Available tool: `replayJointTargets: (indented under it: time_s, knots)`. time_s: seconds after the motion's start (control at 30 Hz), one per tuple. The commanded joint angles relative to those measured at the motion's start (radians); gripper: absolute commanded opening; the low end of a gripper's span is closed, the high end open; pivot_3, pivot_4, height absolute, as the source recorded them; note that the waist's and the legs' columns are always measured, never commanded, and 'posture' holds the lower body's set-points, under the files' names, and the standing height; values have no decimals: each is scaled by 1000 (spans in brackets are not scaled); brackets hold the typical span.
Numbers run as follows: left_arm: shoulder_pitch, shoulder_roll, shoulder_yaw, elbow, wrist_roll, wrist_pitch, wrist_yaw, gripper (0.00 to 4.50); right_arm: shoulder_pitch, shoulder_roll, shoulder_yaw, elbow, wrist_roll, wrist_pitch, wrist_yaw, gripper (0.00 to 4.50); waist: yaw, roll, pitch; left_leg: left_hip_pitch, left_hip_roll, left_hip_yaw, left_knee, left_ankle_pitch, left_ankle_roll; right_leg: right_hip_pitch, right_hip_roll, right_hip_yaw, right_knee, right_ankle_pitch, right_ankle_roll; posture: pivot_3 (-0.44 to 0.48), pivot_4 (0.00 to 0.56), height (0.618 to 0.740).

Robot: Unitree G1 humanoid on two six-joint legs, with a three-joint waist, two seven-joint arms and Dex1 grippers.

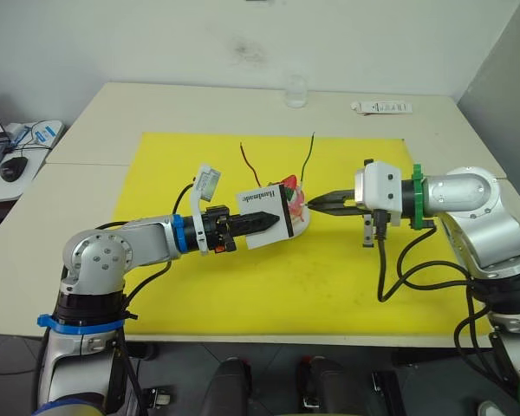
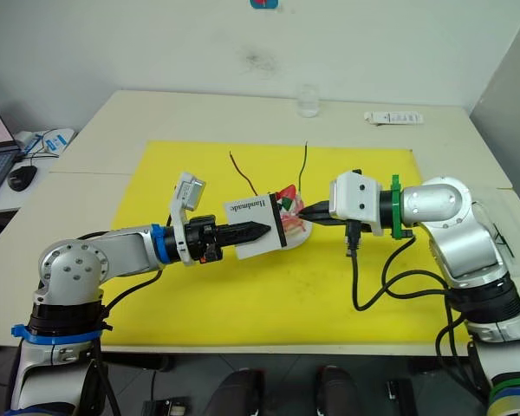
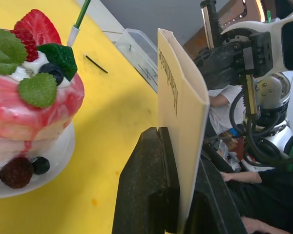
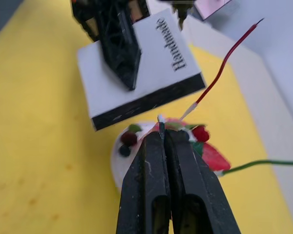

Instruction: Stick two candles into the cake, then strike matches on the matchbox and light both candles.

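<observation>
Beige surface (image 1: 156, 108) carries a yellow mat (image 1: 243, 295). Cake (image 3: 31, 107) on its white plate sits mid-mat, green candle (image 1: 308, 156) and red-brown candle (image 1: 248, 162) both stuck in it, leaning apart. Left gripper (image 1: 264, 221), jaws clamped on the matchbox (image 2: 258, 222), holds it raised just beside the cake, partly screening it. Right gripper (image 4: 162, 139), jaws together on a match (image 4: 161, 122), points at the cake from the opposite side. Far edge: clear glass (image 1: 295, 90), white tube (image 1: 381, 107).
</observation>
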Motion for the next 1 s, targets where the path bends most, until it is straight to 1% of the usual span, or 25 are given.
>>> replayJointTargets:
  time_s: [0.03, 0.27, 0.8, 1.0]
  knots:
    - [-16, -6, 28, -32, -30, 10, 8, 0, 6, 10, -7, -39, -41, -39, -49, 42, 0, 0, 0, -1, -1, 0, 0, 0, 0, 0, -1, 0, -1, 0, 0, 0, 150, 740]
    - [-26, -14, 29, -29, -36, 21, 15, 0, -7, 37, 17, -26, -90, -68, -77, 42, -1, 0, 0, 0, 0, -1, 0, 0, 0, 0, 0, -1, 1, 0, 0, 0, 150, 740]
    - [-41, -18, 31, -9, -39, 19, 18, 0, 7, 40, 59, -3, -141, -119, -66, 42, -1, 0, 0, 1, 0, -1, 0, 0, 0, 0, 0, -1, 1, 0, 0, 0, 150, 740]
    - [-42, -17, 30, -6, -32, 16, 11, 0, 6, 43, 96, 17, -180, -168, -62, 42, -1, 0, 0, 1, 0, -1, 0, 0, 0, 0, 0, -1, 1, 0, 0, 0, 150, 740]
